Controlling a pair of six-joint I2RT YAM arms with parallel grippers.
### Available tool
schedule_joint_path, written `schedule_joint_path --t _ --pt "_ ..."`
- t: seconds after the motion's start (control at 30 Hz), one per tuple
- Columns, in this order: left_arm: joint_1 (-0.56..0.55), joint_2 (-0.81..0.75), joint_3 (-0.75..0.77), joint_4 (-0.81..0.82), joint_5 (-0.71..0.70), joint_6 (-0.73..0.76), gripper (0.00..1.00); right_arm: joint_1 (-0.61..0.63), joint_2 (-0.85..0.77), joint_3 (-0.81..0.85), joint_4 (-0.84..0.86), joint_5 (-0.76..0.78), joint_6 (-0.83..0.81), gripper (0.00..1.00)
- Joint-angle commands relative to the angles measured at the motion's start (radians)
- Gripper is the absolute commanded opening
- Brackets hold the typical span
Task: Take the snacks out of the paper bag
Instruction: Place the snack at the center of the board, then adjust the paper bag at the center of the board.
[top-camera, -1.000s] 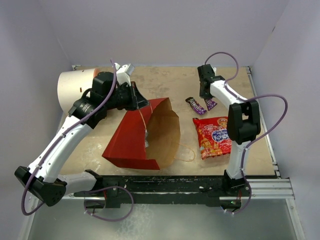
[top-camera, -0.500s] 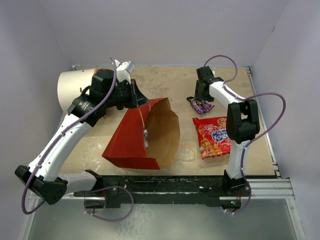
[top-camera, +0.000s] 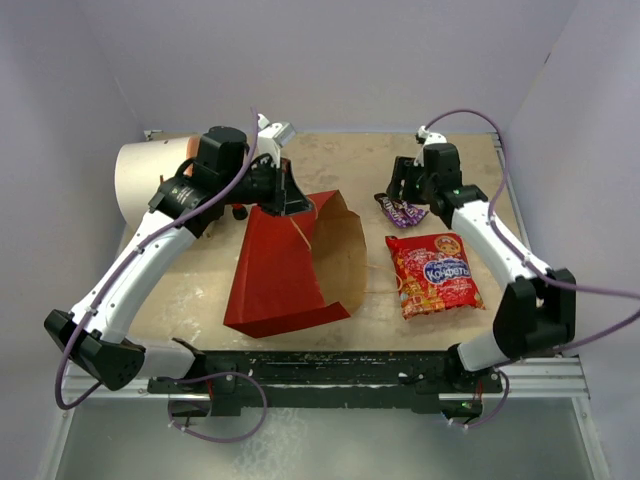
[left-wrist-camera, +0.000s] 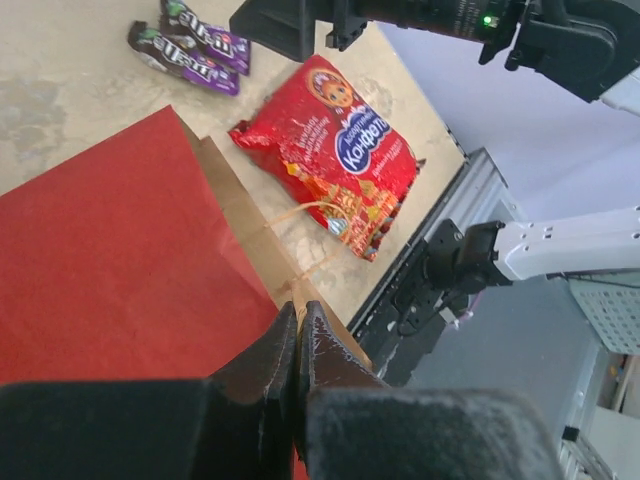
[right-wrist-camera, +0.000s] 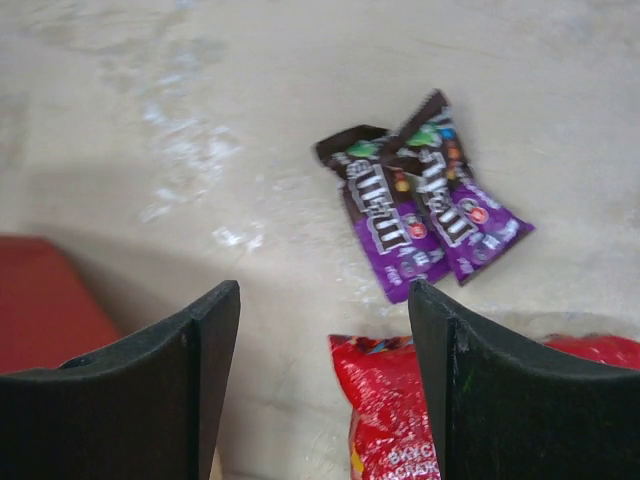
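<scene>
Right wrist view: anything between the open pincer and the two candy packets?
Nothing visible: only bare table lies between the right pincer and the candy packets. The red packet lies to one side, not between.

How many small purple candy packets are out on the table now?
2: first candy packet and second candy packet, ends overlapping, just beyond the large red packet. The paper bag may hide more.

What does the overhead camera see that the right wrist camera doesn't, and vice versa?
Only overhead: the white cylinder, the left gripper holding the bag by its string handle, and the bag's brown inside. Only the right wrist: a close view of the candy packets, seen between its open fingers. Both: candy packets, red packet, some red bag.
</scene>
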Motion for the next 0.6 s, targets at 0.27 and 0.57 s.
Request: schedule_joint_path --t 0.27,0.57 --pt "-0.010 -0.093 -0.078 0.062 0.018 -0.040 0.00 0.155 -0.134 -0.169 0.132 0.092 -0.201 0.66" --pt "-0.010 -0.123 -0.081 -0.014 -0.048 -0.022 0.00 0.182 -0.023 -0.108 0.201 -0.018 -0.210 0.62"
